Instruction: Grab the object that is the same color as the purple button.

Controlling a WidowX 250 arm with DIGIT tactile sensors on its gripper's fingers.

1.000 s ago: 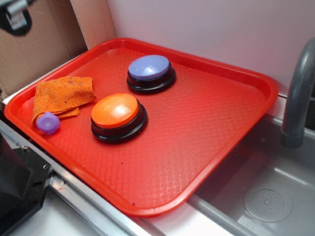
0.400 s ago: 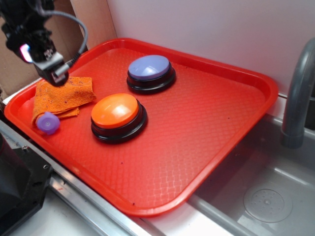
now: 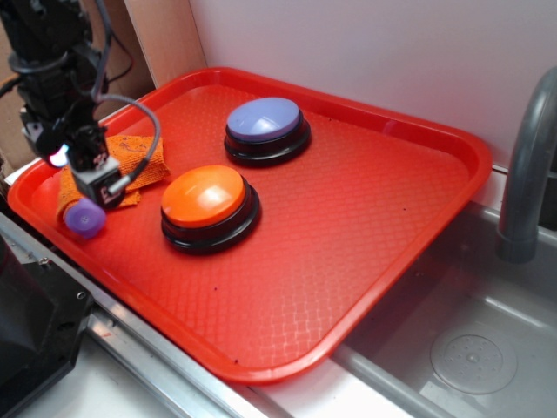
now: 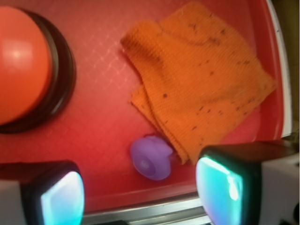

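Meanwhile the gripper (image 4: 140,187) had been lowered over the tray's (image 3: 392,235) left corner, jaws spread wide and empty; the object (image 4: 151,157), touching the orange cloth (image 4: 201,84), was framed between them, so closing seemed near.

The object (image 4: 151,158) is a small lavender-purple round plastic piece, cap-like, lying tipped on its side so that its round face shows. It sits below the tool (image 4: 140,194), in line with the gap between the tool's two spread fingers and touching neither. In the exterior view the object (image 3: 84,218) lies just under the tool (image 3: 97,187). The purple button (image 3: 265,119), a large lavender dome on a black base, stands upright well apart from the tool, farther back.
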